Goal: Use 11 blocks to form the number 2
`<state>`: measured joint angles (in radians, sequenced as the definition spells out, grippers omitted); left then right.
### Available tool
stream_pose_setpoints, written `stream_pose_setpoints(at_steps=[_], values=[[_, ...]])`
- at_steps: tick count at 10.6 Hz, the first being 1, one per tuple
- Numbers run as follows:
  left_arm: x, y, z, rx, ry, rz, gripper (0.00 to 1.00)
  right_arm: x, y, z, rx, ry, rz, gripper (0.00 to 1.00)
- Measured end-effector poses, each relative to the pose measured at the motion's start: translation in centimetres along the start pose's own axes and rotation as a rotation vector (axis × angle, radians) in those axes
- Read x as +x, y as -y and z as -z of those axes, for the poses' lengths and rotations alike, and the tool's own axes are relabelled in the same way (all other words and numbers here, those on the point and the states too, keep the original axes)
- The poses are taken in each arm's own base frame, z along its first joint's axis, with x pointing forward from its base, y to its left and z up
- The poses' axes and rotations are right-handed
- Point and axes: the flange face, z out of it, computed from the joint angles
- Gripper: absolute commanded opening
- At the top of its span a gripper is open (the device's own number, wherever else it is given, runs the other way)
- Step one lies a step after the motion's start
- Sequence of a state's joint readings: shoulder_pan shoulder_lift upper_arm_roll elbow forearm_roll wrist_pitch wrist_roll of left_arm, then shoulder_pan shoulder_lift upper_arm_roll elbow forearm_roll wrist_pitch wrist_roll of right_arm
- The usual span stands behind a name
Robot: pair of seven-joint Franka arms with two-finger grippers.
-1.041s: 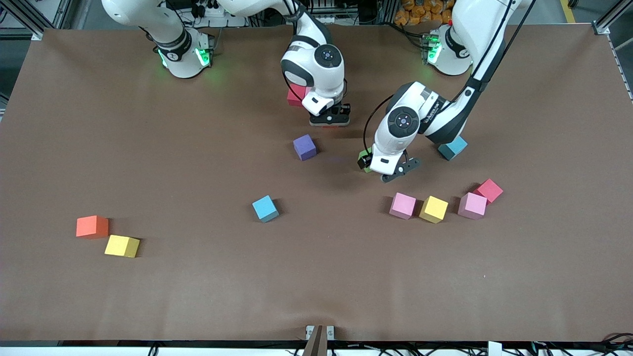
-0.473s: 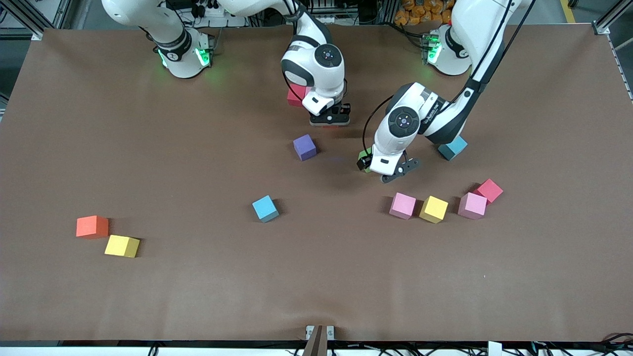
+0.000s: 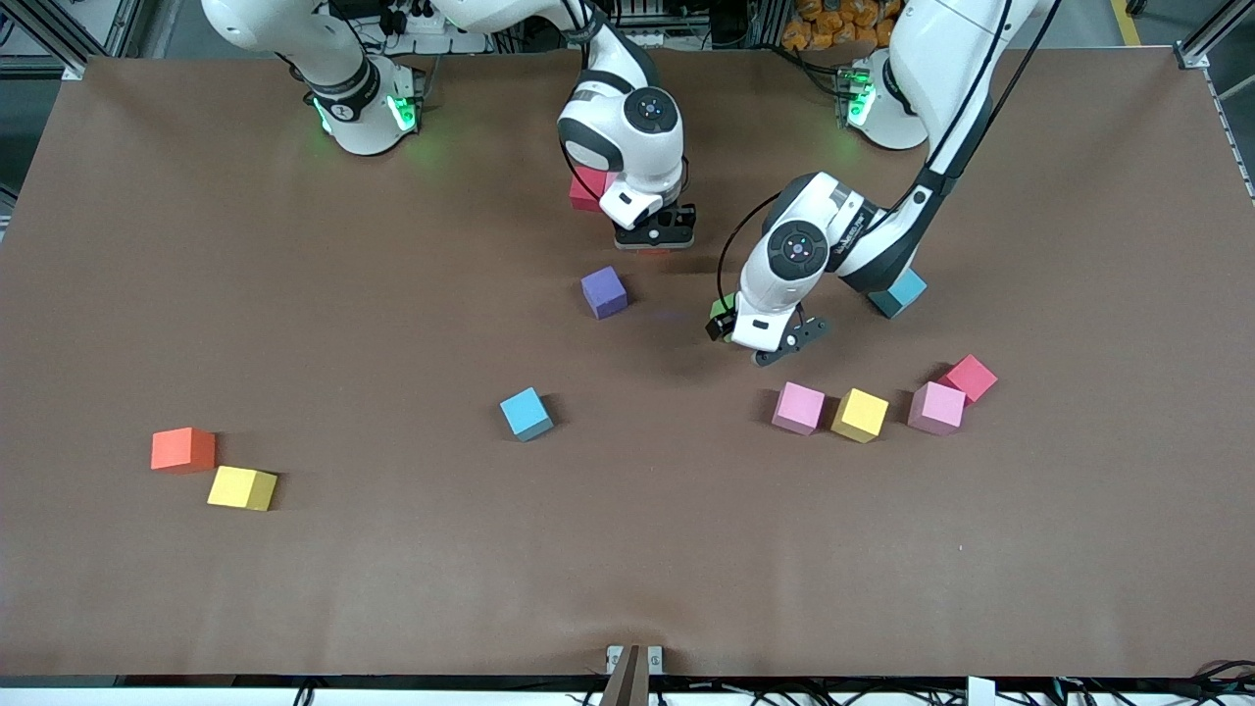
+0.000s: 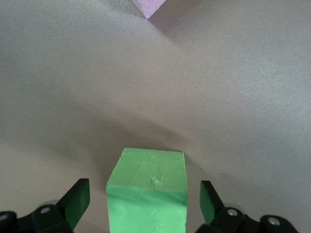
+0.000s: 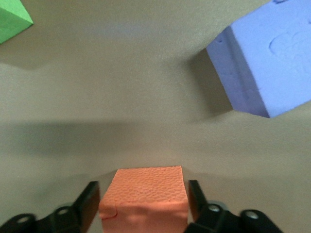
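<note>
Foam blocks lie scattered on the brown table (image 3: 294,294); no number 2 is in view. My right gripper (image 3: 654,235) (image 5: 143,190) stands open over an orange block (image 3: 652,252) (image 5: 146,196) on the table, with a thin gap at each finger. A red block (image 3: 586,188) sits beside that wrist. A green block (image 3: 723,311) (image 4: 148,189) sits between the wide-open fingers of my left gripper (image 3: 760,333) (image 4: 143,189), touching neither. A purple block (image 3: 603,292) (image 5: 267,68) lies by the right hand, nearer the camera.
Light blue block (image 3: 527,413) mid-table. Teal block (image 3: 897,292) under the left arm. Pink (image 3: 798,408), yellow (image 3: 860,415), pink (image 3: 936,408) and red (image 3: 971,378) blocks lie in a row toward the left arm's end. Orange (image 3: 182,450) and yellow (image 3: 242,487) blocks lie toward the right arm's end.
The right gripper's fingers have parted from the orange block they were shut on. The left hand has shifted slightly around the green block.
</note>
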<state>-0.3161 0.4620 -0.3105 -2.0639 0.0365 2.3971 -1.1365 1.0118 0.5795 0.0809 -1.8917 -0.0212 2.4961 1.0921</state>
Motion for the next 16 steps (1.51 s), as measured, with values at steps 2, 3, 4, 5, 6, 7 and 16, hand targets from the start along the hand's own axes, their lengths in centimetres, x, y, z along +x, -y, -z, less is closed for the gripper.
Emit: stream_pose_setpoints(at_steps=[2, 3, 4, 5, 6, 7, 16], values=[[0.0, -0.1, -0.4, -0.003, 0.002, 0.000, 0.74, 0.0, 0.1, -0.1, 0.003, -0.001, 0.001, 1.00], [0.0, -0.1, -0.5, -0.004, 0.002, 0.000, 0.66, 0.1, 0.2, 0.1, 0.008, -0.004, 0.001, 1.00], [0.0, -0.1, -0.5, -0.005, 0.002, 0.000, 0.57, 0.3, 0.5, 0.5, 0.017, -0.010, 0.000, 1.00], [0.0, -0.1, -0.4, -0.006, 0.001, 0.000, 0.48, 0.7, 0.9, 1.2, 0.030, -0.019, -0.003, 1.00], [0.1, -0.2, -0.3, -0.009, 0.000, 0.000, 0.42, 1.2, 1.2, 2.3, 0.044, -0.031, -0.007, 1.00], [0.0, -0.2, -0.3, -0.009, 0.000, -0.001, 0.38, 1.6, 1.2, 3.4, 0.051, -0.038, -0.010, 1.00], [-4.3, -3.1, 1.5, -0.048, -0.001, -0.079, 0.38, 11.7, -5.7, 7.3, -0.036, -0.133, 0.181, 1.00]])
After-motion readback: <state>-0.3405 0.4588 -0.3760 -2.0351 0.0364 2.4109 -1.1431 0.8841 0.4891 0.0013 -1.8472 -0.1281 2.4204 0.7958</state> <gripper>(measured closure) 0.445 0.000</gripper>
